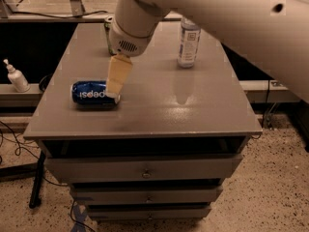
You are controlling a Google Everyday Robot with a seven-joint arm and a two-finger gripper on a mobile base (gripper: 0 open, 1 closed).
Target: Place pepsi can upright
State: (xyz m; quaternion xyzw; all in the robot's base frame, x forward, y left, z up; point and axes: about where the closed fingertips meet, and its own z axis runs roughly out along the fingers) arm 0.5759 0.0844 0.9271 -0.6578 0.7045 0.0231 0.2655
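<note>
The pepsi can (91, 94) lies on its side on the left part of the grey tabletop (159, 115), its white lettering upside down. My gripper (116, 81) hangs from the big white arm and reaches down over the can's right end, its cream-coloured fingers (118, 74) covering that end. Whether it touches the can I cannot tell.
A clear plastic bottle (188, 41) stands upright at the back right of the table. A green can (110, 33) stands at the back left, mostly hidden by the arm. A white pump bottle (15, 76) sits on a ledge to the left. Drawers are below the tabletop.
</note>
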